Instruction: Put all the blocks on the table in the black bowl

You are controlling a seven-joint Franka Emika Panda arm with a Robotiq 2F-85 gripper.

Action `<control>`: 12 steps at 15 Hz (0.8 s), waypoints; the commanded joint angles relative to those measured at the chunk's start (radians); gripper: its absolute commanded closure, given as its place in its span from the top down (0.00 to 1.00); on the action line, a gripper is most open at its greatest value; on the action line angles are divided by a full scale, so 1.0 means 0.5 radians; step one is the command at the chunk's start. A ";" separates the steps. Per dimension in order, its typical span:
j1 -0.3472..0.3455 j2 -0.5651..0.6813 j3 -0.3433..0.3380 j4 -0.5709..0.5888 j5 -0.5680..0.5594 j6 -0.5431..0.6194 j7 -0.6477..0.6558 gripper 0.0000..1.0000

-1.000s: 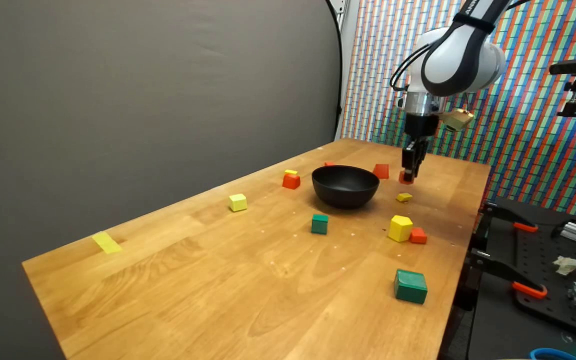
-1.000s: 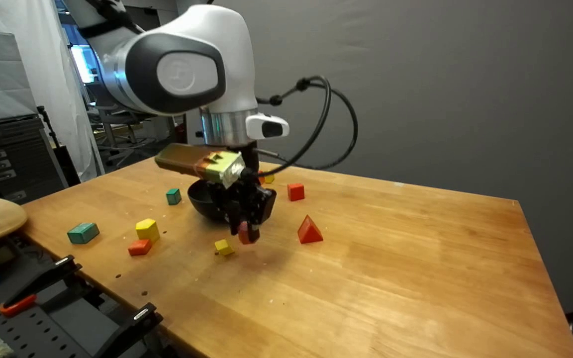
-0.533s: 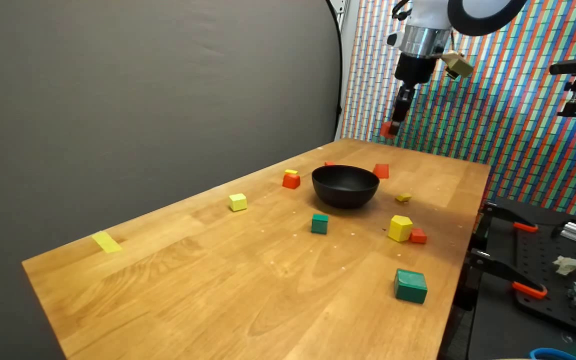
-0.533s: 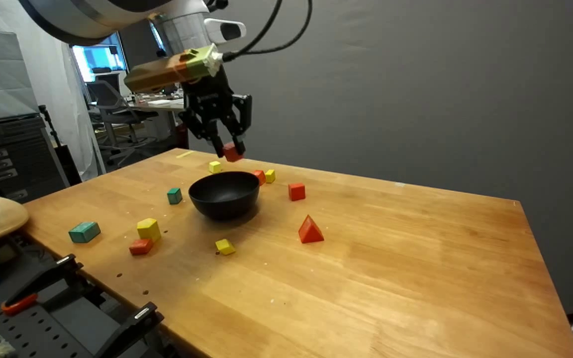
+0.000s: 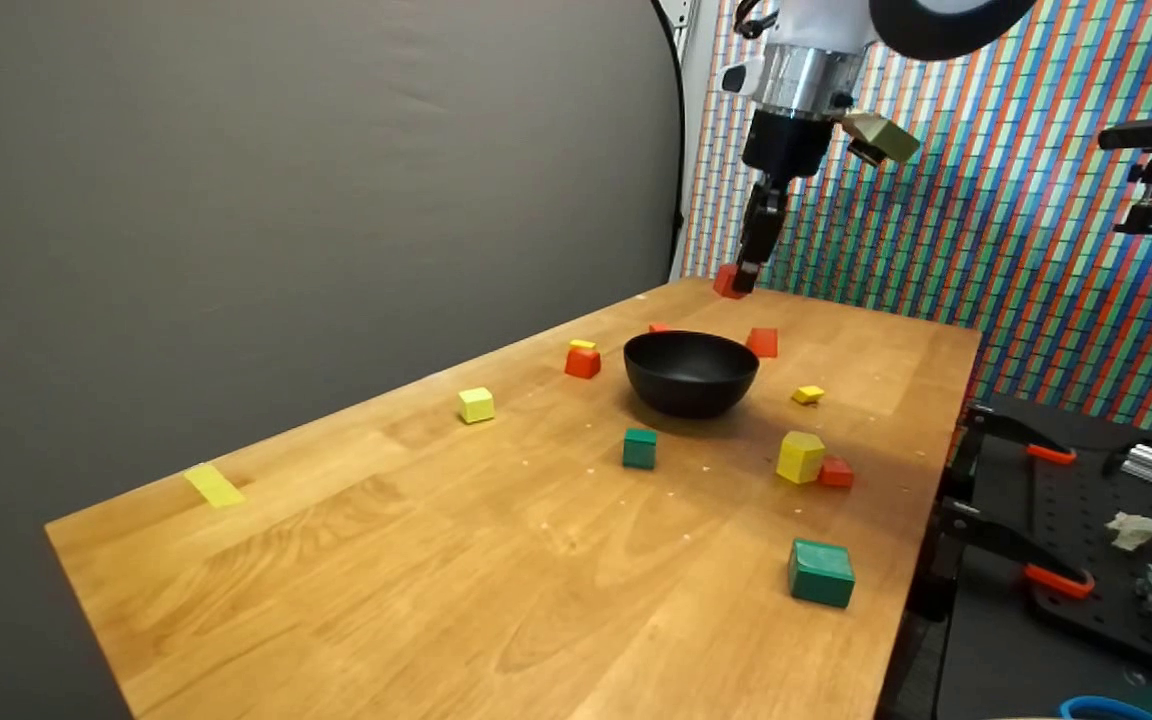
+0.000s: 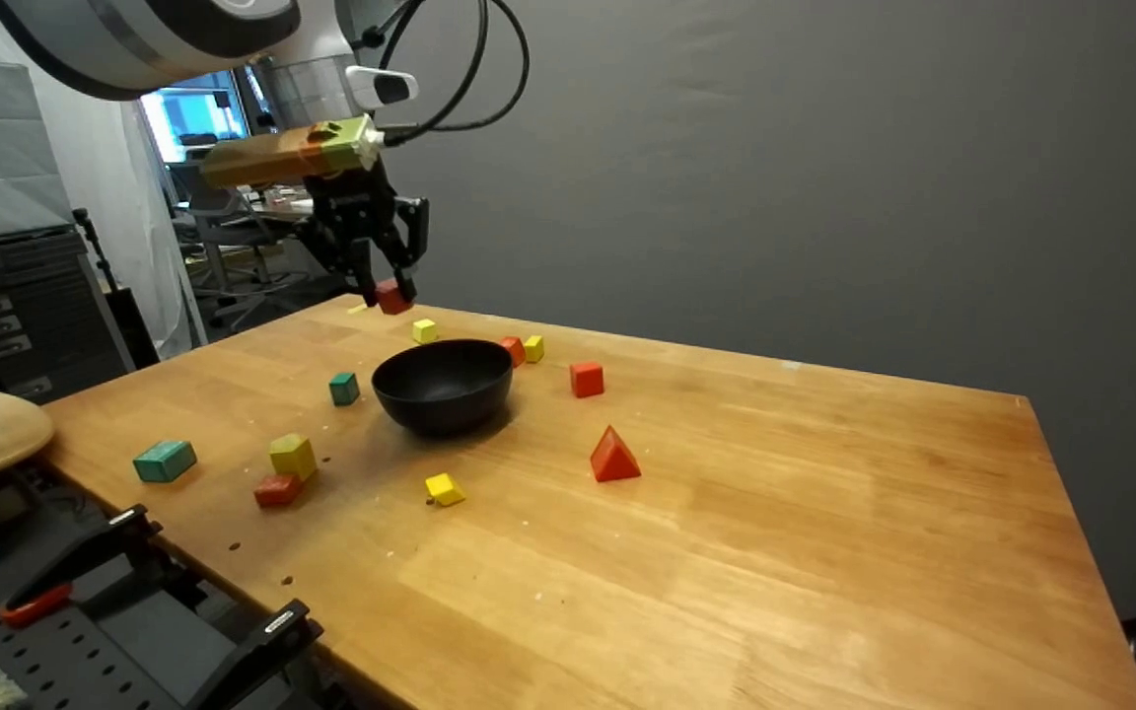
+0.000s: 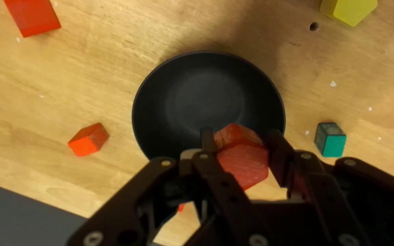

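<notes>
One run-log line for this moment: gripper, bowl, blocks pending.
gripper: shut on red block | raised above table | black bowl: upright on table | pending: yellow blocks, green blocks, other red blocks

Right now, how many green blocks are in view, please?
2: a small green block near the black bowl, a larger green block near an edge of the table.

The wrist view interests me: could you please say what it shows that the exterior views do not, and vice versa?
Only the wrist view: a look down into the black bowl, its round floor plainly outlined.
Only the exterior views: the large green block and the yellow strip on the table.
Both: the hand holding a red block, the bowl, and the small green block.
</notes>
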 commanded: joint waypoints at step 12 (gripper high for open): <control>-0.177 0.184 -0.033 0.172 -0.090 -0.110 -0.112 1.00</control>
